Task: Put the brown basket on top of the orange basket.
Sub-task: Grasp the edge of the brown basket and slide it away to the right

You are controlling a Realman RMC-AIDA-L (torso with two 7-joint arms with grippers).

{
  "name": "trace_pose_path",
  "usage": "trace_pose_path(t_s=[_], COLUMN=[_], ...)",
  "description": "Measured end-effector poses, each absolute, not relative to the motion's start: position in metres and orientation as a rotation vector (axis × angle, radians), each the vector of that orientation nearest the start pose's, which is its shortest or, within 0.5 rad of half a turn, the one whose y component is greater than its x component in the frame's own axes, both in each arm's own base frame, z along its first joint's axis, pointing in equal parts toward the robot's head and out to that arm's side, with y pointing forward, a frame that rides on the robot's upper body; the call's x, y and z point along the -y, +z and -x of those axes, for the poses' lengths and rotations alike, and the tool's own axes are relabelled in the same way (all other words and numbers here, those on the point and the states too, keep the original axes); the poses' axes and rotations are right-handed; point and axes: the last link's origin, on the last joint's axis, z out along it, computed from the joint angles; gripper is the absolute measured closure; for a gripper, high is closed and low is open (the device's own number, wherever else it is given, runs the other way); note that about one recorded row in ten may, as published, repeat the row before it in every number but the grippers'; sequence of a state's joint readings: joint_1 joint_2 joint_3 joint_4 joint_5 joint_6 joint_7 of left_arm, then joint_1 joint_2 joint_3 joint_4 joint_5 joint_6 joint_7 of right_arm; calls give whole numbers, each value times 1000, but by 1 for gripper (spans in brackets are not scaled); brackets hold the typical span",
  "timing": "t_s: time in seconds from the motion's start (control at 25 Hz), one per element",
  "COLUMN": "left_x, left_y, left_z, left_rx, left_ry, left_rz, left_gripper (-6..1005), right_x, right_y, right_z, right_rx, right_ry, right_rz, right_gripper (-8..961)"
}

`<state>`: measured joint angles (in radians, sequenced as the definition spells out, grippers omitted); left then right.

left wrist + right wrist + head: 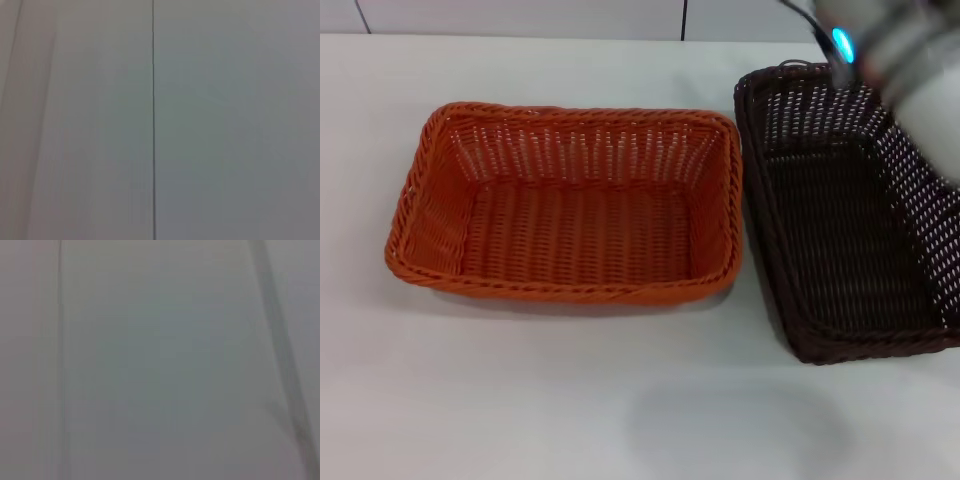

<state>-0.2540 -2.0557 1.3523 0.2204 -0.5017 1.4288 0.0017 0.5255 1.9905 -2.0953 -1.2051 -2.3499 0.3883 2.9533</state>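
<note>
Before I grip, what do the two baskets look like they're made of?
Brown basket: dark woven wicker-style strands, open weave, slight sheen; possibly plastic rattan. Orange basket: same tight weave with braided rim, and its uniform bright colour suggests synthetic rather than natural cane.

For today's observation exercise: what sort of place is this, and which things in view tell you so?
Probably a robot test bench or lab: a plain white table, just an orange basket and a brown basket on it, and a robot arm overhead.
</note>
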Motion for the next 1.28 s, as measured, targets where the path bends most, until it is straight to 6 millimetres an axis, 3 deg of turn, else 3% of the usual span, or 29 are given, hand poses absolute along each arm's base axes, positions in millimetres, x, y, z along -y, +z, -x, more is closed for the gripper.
trace_pose_path(t_s=[0.04,0.16,0.24,0.4,0.56,0.92,1.04,1.28], left_x=[-261,-261,-263,-269,-274,-275,-275,-279], left_y=[120,117,115,111,109,111,112,113], left_z=[399,405,407,412,414,416,416,418], left_rx=[358,391,412,457,473,457,458,477], left_ry=[-545,-518,-504,-478,-442,-386,-388,-381], left_rz=[874,882,891,914,928,916,911,914], left_gripper=[269,270,270,270,270,270,270,270], right_x=[-397,-414,-418,-416,-402,-332,-316,-308], right_y=[-21,-20,-20,-12,7,60,69,71], right_z=[-69,-29,-13,-5,-15,-32,-41,-65], right_rx=[-393,-455,-504,-629,-701,-569,-516,-492], right_ry=[1032,837,672,351,125,-266,-362,-533], right_rz=[1928,2134,2272,2481,2618,2940,2992,2977], right_gripper=[125,125,125,126,126,126,127,127])
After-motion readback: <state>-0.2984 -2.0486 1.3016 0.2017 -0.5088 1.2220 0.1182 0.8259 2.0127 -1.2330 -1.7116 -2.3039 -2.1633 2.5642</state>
